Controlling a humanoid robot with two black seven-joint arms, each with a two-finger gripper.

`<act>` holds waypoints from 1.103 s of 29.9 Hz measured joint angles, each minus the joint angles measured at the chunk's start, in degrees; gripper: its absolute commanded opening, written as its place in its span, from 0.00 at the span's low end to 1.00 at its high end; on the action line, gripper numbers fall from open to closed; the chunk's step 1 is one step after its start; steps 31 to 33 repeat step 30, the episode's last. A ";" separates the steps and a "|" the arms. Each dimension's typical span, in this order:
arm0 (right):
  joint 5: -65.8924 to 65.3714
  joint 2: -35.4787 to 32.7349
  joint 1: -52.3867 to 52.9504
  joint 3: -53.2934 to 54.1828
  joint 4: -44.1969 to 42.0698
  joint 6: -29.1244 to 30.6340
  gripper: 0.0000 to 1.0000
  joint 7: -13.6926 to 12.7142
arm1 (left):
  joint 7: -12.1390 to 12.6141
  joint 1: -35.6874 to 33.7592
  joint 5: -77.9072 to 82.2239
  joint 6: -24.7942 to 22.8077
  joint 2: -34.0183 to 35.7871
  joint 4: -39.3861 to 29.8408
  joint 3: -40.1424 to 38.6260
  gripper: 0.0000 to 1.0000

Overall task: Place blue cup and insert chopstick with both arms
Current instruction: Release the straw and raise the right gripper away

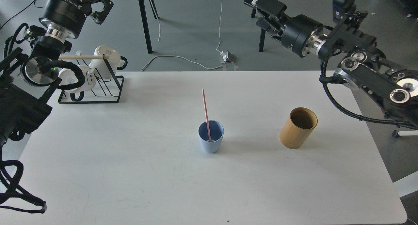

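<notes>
The blue cup [211, 140] stands upright near the middle of the white table [130, 159]. The pink chopstick [205, 110] stands in it, its lower end inside the cup and its top leaning left and away. My right gripper [257, 11] is raised high at the upper right, far from the cup, open and empty. My left gripper [97, 2] is up at the top left above the rack, partly cut off by the frame's edge, open and empty.
A tan bamboo cylinder cup [298, 128] stands to the right of the blue cup. A black wire rack [98, 89] with white mugs [105, 56] and a pale wooden rod sits at the table's back left corner. Chair legs and cables lie on the floor beyond.
</notes>
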 measured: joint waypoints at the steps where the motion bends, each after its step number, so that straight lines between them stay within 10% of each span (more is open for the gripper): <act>1: 3.00 -0.81 0.00 0.80 -0.29 0.16 1.00 0.16 | 0.00 0.03 0.00 0.00 -0.06 0.35 -0.10 0.99; 16: 53.45 2.79 -3.87 8.88 -25.43 20.51 1.00 0.25 | -0.18 0.03 -0.17 0.00 -1.84 1.34 -0.03 0.99; 33: 57.53 7.76 -8.58 18.65 -27.75 21.17 1.00 -1.44 | -0.10 0.97 -0.68 0.00 -5.37 8.79 -0.55 0.99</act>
